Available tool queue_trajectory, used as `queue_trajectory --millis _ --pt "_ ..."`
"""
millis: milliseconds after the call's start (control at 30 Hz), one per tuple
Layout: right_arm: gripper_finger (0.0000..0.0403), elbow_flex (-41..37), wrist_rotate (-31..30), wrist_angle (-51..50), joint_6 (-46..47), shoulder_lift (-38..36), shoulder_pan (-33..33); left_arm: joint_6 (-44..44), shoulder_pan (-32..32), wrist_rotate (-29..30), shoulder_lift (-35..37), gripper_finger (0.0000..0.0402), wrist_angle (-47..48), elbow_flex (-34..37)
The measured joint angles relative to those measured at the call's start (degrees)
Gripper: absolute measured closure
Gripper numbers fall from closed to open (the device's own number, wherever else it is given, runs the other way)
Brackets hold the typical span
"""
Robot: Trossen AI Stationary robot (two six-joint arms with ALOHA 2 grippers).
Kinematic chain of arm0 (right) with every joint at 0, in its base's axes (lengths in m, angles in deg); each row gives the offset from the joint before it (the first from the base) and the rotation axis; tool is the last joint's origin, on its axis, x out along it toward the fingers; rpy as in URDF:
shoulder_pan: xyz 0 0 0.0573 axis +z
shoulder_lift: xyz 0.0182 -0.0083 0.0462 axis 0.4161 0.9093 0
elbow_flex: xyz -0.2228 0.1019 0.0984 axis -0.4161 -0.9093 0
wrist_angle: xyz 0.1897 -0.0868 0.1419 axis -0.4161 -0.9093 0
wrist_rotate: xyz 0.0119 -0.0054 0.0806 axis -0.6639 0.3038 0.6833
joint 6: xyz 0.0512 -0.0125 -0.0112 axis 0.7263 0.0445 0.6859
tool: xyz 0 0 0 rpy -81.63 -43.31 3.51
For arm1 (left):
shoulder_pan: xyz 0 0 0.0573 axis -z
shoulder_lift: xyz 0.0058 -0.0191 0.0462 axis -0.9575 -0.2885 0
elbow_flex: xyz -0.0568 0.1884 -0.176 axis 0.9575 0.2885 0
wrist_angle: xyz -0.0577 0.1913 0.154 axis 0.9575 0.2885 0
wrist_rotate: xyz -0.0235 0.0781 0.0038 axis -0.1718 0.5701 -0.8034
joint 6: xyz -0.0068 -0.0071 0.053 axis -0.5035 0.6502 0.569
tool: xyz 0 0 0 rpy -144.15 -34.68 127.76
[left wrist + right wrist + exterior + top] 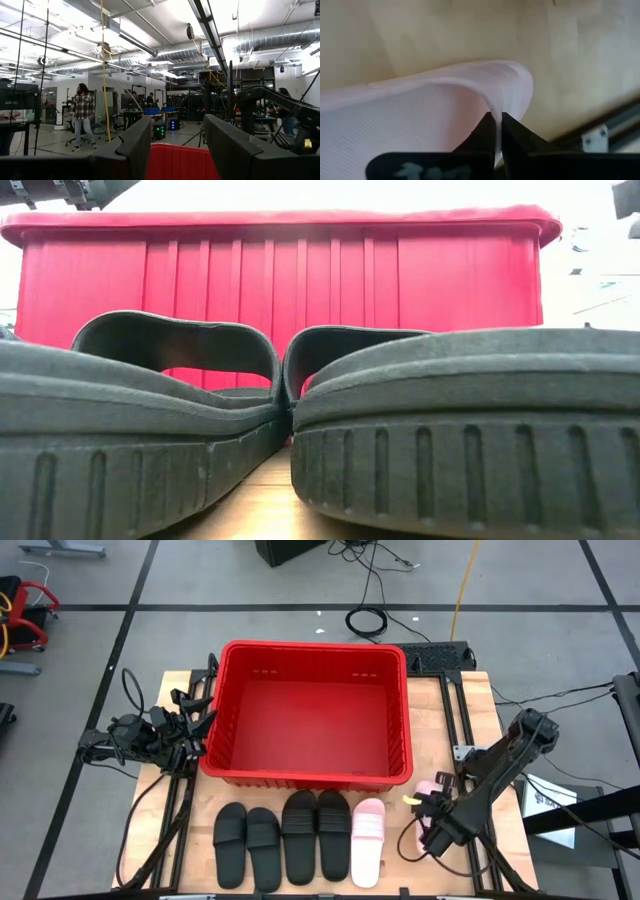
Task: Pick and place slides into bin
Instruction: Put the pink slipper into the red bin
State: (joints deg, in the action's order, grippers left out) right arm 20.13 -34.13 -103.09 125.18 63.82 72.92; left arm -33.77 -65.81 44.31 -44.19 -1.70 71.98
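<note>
The red bin (310, 720) stands at the table's middle and fills the back of the low view (280, 270). Four black slides (283, 840) lie side by side on their soles along the near edge, and two show close up in the low view (460, 430). A pale pink slide (368, 840) lies right of them. A second pink slide (427, 788) lies farther right, under my right gripper (432, 825), which is shut on it. My left gripper (197, 725) is open and empty by the bin's left wall. My right gripper pinches the second pink slide's wide strap at its edge (492, 107) between its two fingers. The fingers come from above, pointing down. The strap arches up into the fingertips. Whether the sole is clear of the table, I cannot tell.
The table's metal frame rails (470, 740) run along its right side next to my right arm. Cables (135, 690) trail off the table's left edge. In the left wrist view a person (82, 117) stands in the room beyond.
</note>
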Motion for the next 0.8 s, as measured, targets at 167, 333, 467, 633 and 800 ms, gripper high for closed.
queue_trajectory --millis 167,333,467,633,800 --pt "0.0402 0.0 -2.1 4.0 -1.4 -4.9 0.0 0.1 0.0 0.0 0.0 0.0213 0.0 0.0" --pt "0.0402 0.0 -2.0 6.5 -1.7 -8.8 0.0 0.1 0.0 0.0 0.0 0.0213 0.0 0.0" --pt "0.0402 0.0 -0.9 9.7 -4.7 -11.3 0.0 0.1 0.0 0.0 0.0 0.0213 0.0 0.0" --pt "0.0402 0.0 -1.0 14.8 -8.7 -13.6 0.0 0.1 0.0 0.0 0.0 0.0213 0.0 0.0" --pt "0.0403 0.0 -0.9 21.7 -13.7 -15.2 0.0 0.1 0.0 0.0 0.0 0.0213 0.0 0.0"
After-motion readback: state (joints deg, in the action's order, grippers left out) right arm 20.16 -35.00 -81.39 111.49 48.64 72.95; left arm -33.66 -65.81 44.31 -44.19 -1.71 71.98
